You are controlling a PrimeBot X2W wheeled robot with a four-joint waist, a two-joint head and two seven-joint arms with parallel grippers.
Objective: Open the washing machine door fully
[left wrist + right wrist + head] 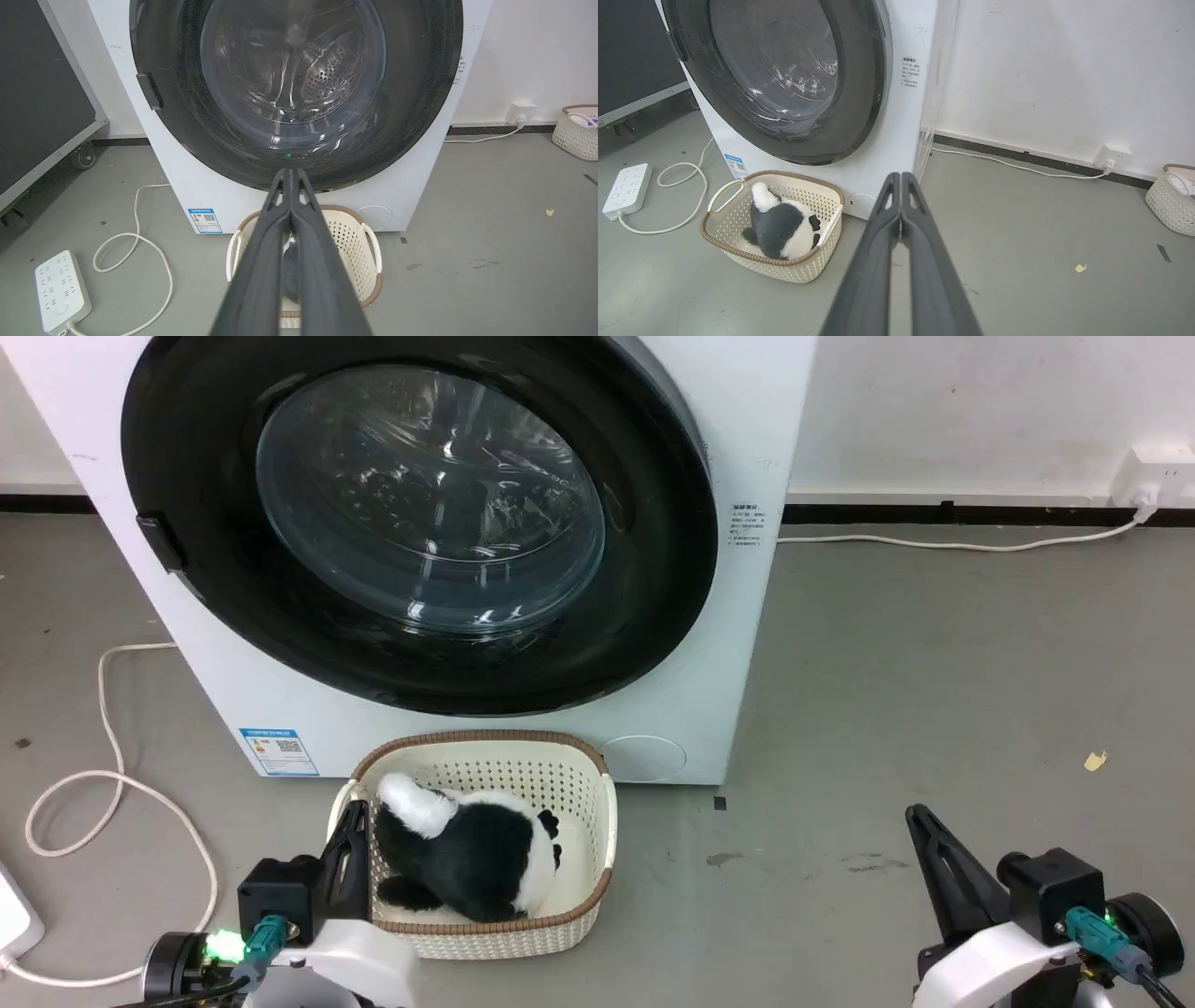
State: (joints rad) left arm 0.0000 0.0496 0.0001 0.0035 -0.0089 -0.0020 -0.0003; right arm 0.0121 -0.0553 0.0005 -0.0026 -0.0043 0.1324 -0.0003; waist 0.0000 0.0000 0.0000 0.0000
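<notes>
The white washing machine (pixel 738 420) stands against the wall, and its round glossy black door (pixel 205 448) with the clear glass bowl lies flat against the front, closed. A small black handle tab (pixel 161 541) sits on the door's left edge. My left gripper (pixel 353 810) is shut at the lower left, low by the basket and well short of the door. At the lower right my right gripper (pixel 917 814) is shut over bare floor. The door (pixel 420 70) and the left gripper (pixel 290 171) show in the left wrist view; the door (pixel 859 70) and the right gripper (pixel 900 175) show in the right wrist view.
A cream perforated basket (pixel 583 784) holding a black-and-white plush toy (pixel 467 849) sits on the floor right before the machine. A white cable (pixel 112 775) and power strip (pixel 60 289) lie to the left. A second basket (pixel 1169 200) stands far right by the wall.
</notes>
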